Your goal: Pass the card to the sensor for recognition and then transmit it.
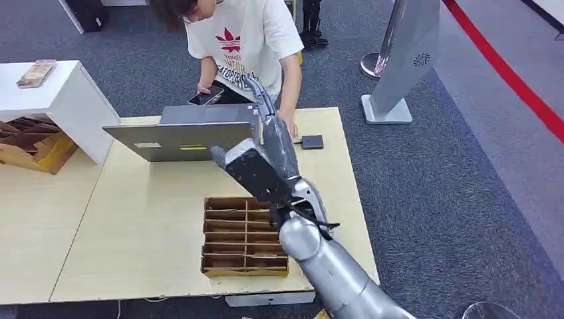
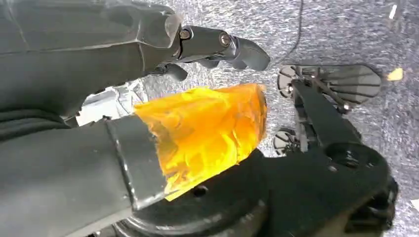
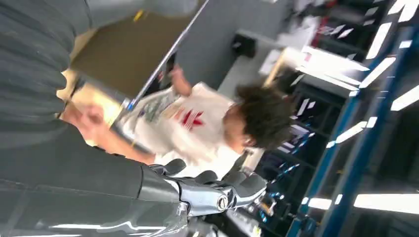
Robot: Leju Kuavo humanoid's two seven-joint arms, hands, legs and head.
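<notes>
Reaching my right hand (image 1: 269,136) out above the pale wooden table (image 1: 133,226), fingers stretched toward 12 o'clock, at a person in a white T-shirt (image 1: 243,40). It holds no card. Small black square sensor (image 1: 311,141) lies at 2 o'clock of the hand, grey laptop (image 1: 193,133) at 9, brown cardboard divider tray (image 1: 245,236) at 6. Left hand (image 2: 74,64) hangs spread, holding nothing.

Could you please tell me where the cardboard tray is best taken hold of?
Probably the near long wall of the tray, coming from above at the front edge of the table: it lies flat with open compartments, so fingers can drop inside that wall and the thumb outside. The right arm covers its right end.
</notes>
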